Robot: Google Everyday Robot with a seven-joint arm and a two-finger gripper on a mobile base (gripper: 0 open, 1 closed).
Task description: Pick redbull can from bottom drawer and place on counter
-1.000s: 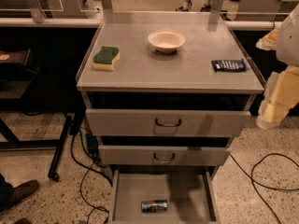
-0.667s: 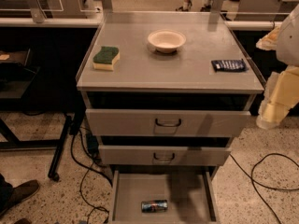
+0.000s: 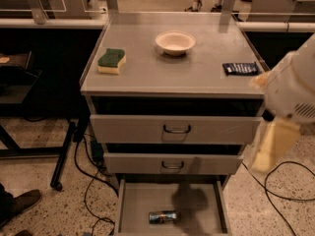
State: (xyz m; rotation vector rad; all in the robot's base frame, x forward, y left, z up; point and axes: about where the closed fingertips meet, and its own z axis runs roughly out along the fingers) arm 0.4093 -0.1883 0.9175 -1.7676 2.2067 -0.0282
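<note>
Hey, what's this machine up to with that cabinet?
A robot is after the redbull can, which lies on its side in the open bottom drawer. Its gripper hangs to the right of the upper drawers, away from the can. The counter holds a sponge, a bowl and a dark packet.

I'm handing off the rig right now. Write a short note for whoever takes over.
Gripper: beside the cabinet's right side, level with the upper drawers, not at the can.
Redbull can: lying on its side in the open bottom drawer, near the front.
Counter: holds a sponge, bowl and dark packet.
Done: drawer open.
Left: reach down, grasp the can, place it on the counter.
</note>
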